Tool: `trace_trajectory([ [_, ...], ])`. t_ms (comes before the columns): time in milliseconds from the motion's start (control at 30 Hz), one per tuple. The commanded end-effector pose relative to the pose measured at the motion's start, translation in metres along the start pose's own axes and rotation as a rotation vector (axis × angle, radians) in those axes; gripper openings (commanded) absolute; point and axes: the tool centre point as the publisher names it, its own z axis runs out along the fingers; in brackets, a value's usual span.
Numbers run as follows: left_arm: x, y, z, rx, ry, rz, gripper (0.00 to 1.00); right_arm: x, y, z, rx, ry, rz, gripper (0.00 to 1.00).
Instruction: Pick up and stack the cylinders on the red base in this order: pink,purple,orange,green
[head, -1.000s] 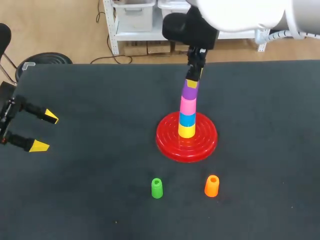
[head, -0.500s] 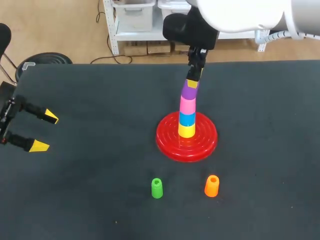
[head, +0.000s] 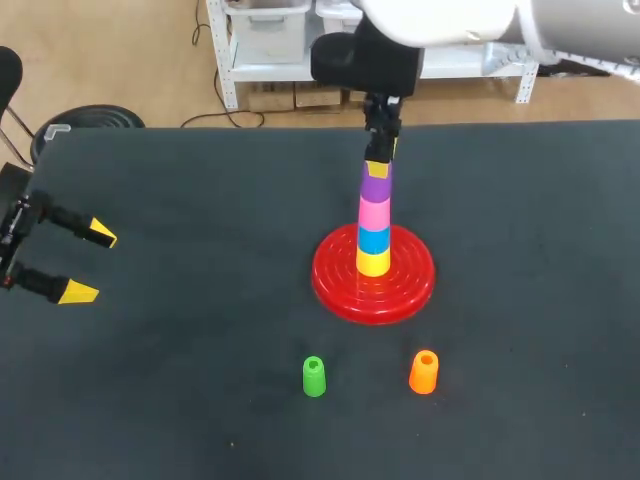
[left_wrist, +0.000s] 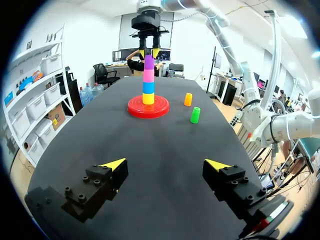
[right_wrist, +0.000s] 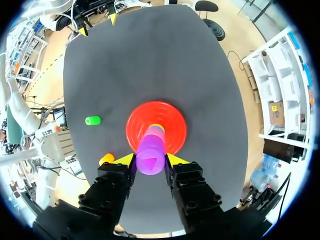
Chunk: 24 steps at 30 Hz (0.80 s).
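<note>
One purple cylinder is seen at the top of a single upright stack just above the middle of the head view. Four cylinders are counted in that stack: the purple one on top, one pink cylinder under it, one blue cylinder under that, and one yellow cylinder at the bottom. The stack is carried on the middle of the one red base, a round ribbed disc lying flat on the dark table.

The purple cylinder is held by the right gripper, which comes down on it from the upper middle of the frame. In the right wrist view its two fingers are closed narrowly against opposite sides of the cylinder, with a yellow tip at each side, and the red base is seen directly beneath.

Two cylinders are left loose on the table, apart from the base and from each other. One green cylinder stands in the lower middle of the head view, and one orange cylinder stands to its right. Both are upright with the open end up.

The left gripper is found at the far left edge of the head view, well apart from everything else. Its jaws are spread wide and nothing is held between them. In the left wrist view only bare table lies between its fingers, with the stack and both loose cylinders well ahead of it.
</note>
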Motion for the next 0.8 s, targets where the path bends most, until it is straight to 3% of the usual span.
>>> trace_trajectory([
  [33, 0.001, 0.0, 0.0, 0.001, -0.002, 0.003, 1.0, -0.008, -0.002, 0.005, -0.014, 0.03, -0.006, 0.0],
  [433, 0.001, 0.0, 0.0, 0.001, -0.002, 0.003, 1.0, -0.005, 0.003, 0.013, -0.017, 0.033, 0.001, 0.0],
  [600, 0.001, 0.0, 0.0, 0.001, -0.002, 0.003, 1.0, -0.002, 0.005, 0.012, 0.008, -0.008, 0.014, 0.0],
  [633, 0.001, 0.0, 0.0, 0.001, -0.002, 0.003, 1.0, -0.002, 0.006, 0.011, 0.0, -0.015, 0.014, 0.05],
  [667, 0.001, 0.0, 0.0, 0.001, -0.002, 0.003, 1.0, -0.002, 0.007, 0.011, 0.002, -0.017, 0.016, 0.33],
  [700, 0.001, 0.0, 0.0, 0.001, -0.002, 0.003, 1.0, -0.002, 0.008, 0.01, 0.009, -0.027, 0.009, 1.0],
  [800, 0.001, 0.0, 0.0, 0.001, -0.002, 0.003, 1.0, -0.002, 0.011, 0.009, 0.018, -0.05, 0.014, 1.0],
])
